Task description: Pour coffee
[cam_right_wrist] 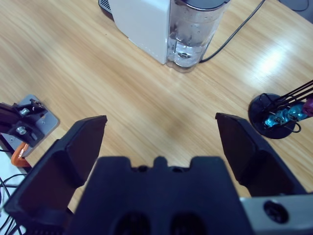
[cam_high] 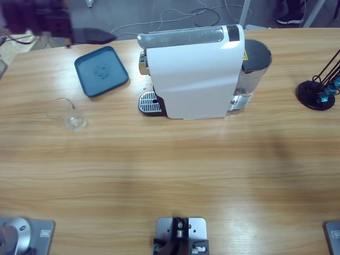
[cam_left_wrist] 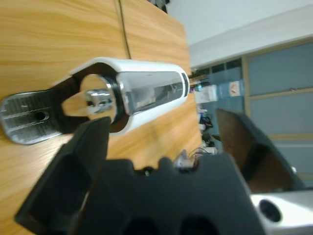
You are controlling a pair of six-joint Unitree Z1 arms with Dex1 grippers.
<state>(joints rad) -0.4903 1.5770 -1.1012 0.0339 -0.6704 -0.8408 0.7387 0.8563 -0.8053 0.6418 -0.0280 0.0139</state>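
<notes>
Left gripper: two matte black jaws, broad and wedge-shaped, rising on either side of a black moulded body with scalloped recesses along its near edge. A silver-grey housing with one dark round hole sits beside the right-hand jaw. Right gripper: identical black jaws and body, with the same silver-grey corner housing and hole.

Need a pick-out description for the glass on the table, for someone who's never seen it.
Start at the white coffee machine mid-table. Off its drip-tray end lies a blue tray; the glass stands on bare wood just beyond that tray, nearer the camera. It is the only clear, see-through item there.
</notes>
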